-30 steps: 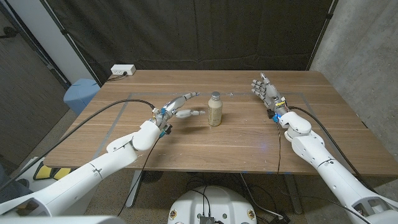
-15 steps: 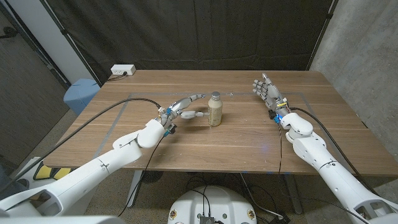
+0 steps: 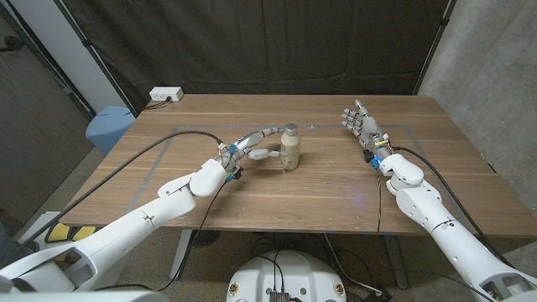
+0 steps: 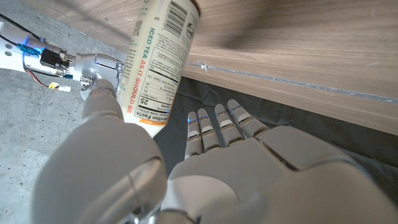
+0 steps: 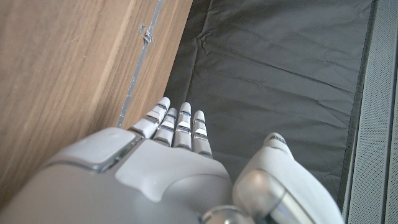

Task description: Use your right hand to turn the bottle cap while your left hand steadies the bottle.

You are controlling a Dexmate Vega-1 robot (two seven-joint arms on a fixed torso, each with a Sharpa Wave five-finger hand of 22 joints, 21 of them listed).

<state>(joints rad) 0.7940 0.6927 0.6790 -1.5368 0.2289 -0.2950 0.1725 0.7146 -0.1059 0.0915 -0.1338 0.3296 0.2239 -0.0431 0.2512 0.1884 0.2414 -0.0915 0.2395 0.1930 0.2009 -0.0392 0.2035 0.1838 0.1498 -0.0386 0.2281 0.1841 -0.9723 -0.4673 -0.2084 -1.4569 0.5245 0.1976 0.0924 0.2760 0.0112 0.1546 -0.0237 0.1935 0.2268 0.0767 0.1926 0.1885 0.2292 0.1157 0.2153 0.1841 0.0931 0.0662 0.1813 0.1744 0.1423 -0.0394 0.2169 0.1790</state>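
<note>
Bottle [image 3: 290, 148] stands upright near the table's [image 3: 336, 189] middle, a bit toward the far side. Pale beige body w/ silver cap [image 3: 290, 129] on top. In the left wrist view the bottle [image 4: 158, 59] shows its printed label w/ barcode, ICED TEA text readable.

Left hand [image 3: 256, 144] is at the bottle's left side, fingers apart & reaching round it: upper fingers curve toward the neck just under the cap, thumb points at the lower body. Head view: fingertips look right against the bottle, but can't tell for sure if they touch. Left wrist view: thumb [image 4: 102, 102] sits beside the label, the other fingers [image 4: 214, 127] stretch out straight past the bottle, not wrapped on it. So the hand [image 4: 205, 180] isn't gripping yet; it's spread, nothing held.

Right hand [image 3: 361, 124] is well apart from the bottle, over the table's far right part, fingers up & spread, holding nothing. Right wrist view: same hand [image 5: 168, 168] w/ straight fingers [image 5: 177, 127] above the wood, dark curtain [image 5: 273, 68] behind.

Black cable [image 3: 151, 147] runs along the left arm. White power strip [image 3: 165, 95] lies at the far left table corner. Blue bin [image 3: 109, 126] stands on the floor left of the table.
</note>
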